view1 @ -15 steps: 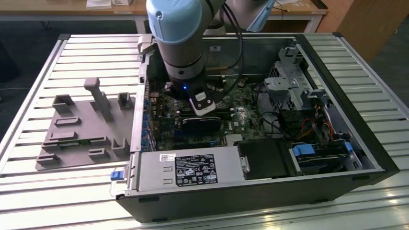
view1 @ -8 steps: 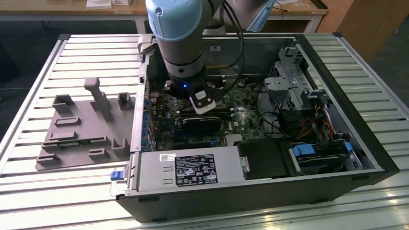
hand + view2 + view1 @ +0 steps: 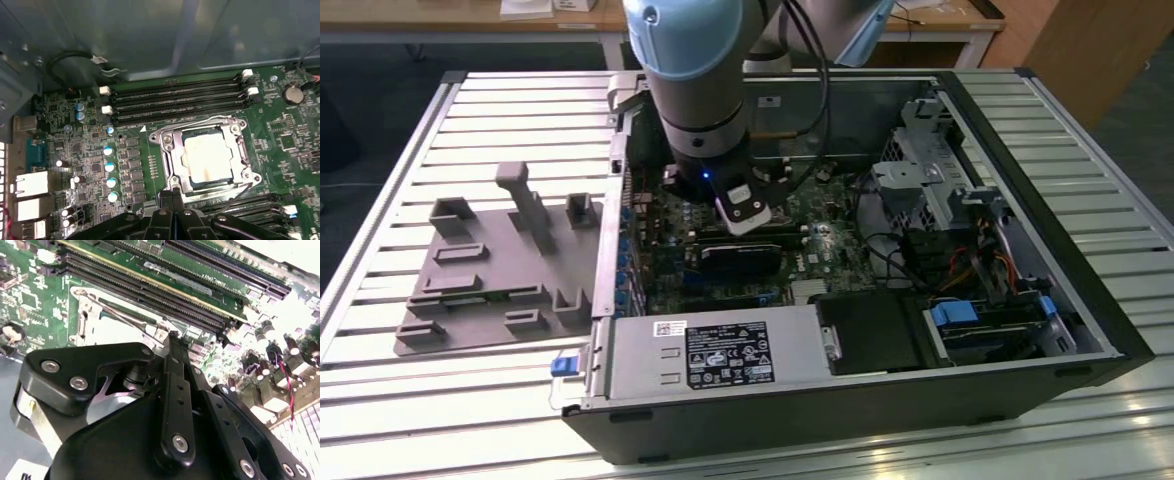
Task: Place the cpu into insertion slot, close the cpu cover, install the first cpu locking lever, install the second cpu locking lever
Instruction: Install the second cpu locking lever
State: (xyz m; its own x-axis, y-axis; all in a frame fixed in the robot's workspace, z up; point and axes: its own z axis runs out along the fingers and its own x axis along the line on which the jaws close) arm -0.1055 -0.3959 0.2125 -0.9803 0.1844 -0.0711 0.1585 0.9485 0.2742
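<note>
In the first wrist view the cpu [image 3: 207,157] lies flat in the insertion slot [image 3: 248,172], its pale metal top facing up. The silvery cpu cover [image 3: 169,150] lies down around it as a frame. A thin wire locking lever [image 3: 235,196] sticks out slantwise at one corner of the socket. My gripper [image 3: 172,197] hangs just off the socket's edge, its black fingers together with nothing between them. In the second wrist view the fingertip [image 3: 172,340] stands beside the bright socket plate [image 3: 107,329] and a lever rod [image 3: 120,315]. In the exterior view the gripper [image 3: 744,215] is down inside the open case.
Long black memory slots [image 3: 175,97] run beside the socket. A black card [image 3: 736,258] and a power supply [image 3: 707,352] sit near the gripper inside the computer case [image 3: 1107,330]. A grey fixture plate [image 3: 494,270] lies on the slatted table at the exterior view's left.
</note>
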